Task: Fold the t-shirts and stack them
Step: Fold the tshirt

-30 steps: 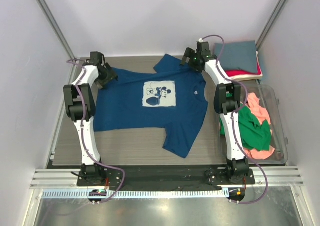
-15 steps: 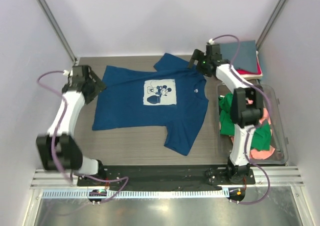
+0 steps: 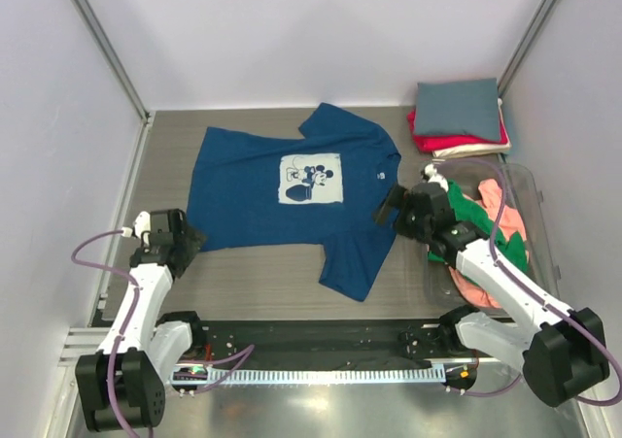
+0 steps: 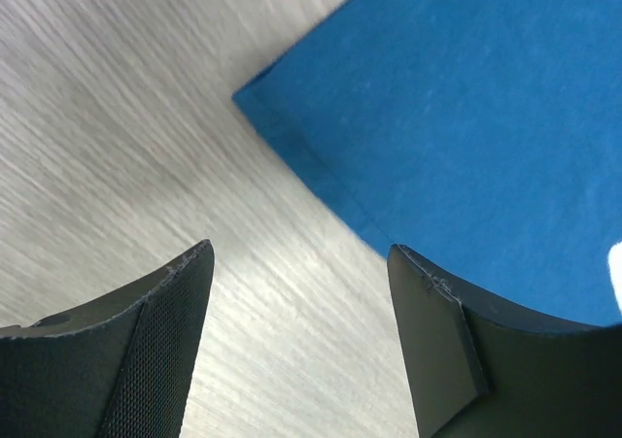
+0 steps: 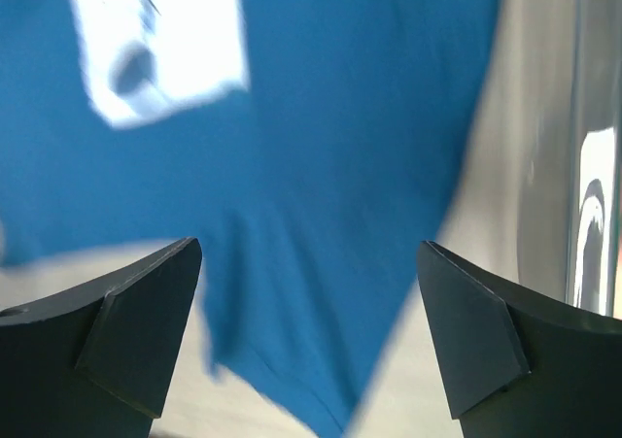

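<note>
The navy blue t-shirt (image 3: 292, 200) with its pale Mickey Mouse print (image 3: 310, 181) lies spread flat in the middle of the table. My left gripper (image 3: 187, 242) is open and empty at the shirt's near left hem corner (image 4: 255, 98). My right gripper (image 3: 394, 208) is open and empty above the shirt's right side, over the near sleeve (image 5: 321, 292). A folded stack with a slate-grey tee (image 3: 459, 109) on top, red and cream under it, sits at the back right. Green (image 3: 478, 226) and salmon-pink (image 3: 502, 215) tees lie crumpled in a clear bin.
The clear plastic bin (image 3: 542, 226) stands at the right edge, next to my right arm; its wall shows in the right wrist view (image 5: 593, 166). White walls close the table on three sides. Bare wood table (image 4: 117, 117) shows by the shirt's near left corner.
Both arms have pulled back from the shirt's far corners toward the near side. The left gripper now sits at the near left hem corner, the right by the near sleeve.
</note>
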You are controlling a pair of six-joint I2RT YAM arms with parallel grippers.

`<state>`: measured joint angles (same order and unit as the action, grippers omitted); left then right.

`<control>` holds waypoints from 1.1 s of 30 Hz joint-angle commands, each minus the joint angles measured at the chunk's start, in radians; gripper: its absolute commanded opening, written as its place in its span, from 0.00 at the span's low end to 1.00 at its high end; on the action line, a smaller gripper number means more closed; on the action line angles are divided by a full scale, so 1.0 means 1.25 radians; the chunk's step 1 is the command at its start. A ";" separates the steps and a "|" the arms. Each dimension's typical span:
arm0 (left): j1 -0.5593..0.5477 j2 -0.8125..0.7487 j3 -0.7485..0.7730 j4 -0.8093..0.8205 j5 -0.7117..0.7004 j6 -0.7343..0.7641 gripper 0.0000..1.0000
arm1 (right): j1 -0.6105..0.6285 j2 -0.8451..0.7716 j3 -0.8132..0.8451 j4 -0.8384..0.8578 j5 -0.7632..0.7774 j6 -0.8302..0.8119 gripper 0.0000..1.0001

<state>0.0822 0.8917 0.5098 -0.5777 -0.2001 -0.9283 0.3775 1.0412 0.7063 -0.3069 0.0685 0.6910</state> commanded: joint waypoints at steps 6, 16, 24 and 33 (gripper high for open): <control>0.024 0.089 -0.004 0.154 -0.071 -0.034 0.73 | 0.082 -0.088 -0.083 -0.126 -0.020 0.052 0.98; 0.046 0.254 0.000 0.245 -0.012 -0.053 0.48 | 0.218 -0.026 -0.142 -0.134 -0.032 0.148 0.98; 0.062 0.250 -0.002 0.271 0.003 -0.027 0.06 | 0.399 -0.008 -0.218 -0.079 0.032 0.285 0.97; 0.075 0.227 -0.009 0.268 0.023 -0.010 0.00 | 0.465 0.046 -0.246 0.006 0.059 0.334 0.50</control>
<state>0.1631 1.2045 0.5022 -0.2760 -0.1802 -0.9604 0.9394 1.0733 0.4248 -0.3199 0.0982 1.0607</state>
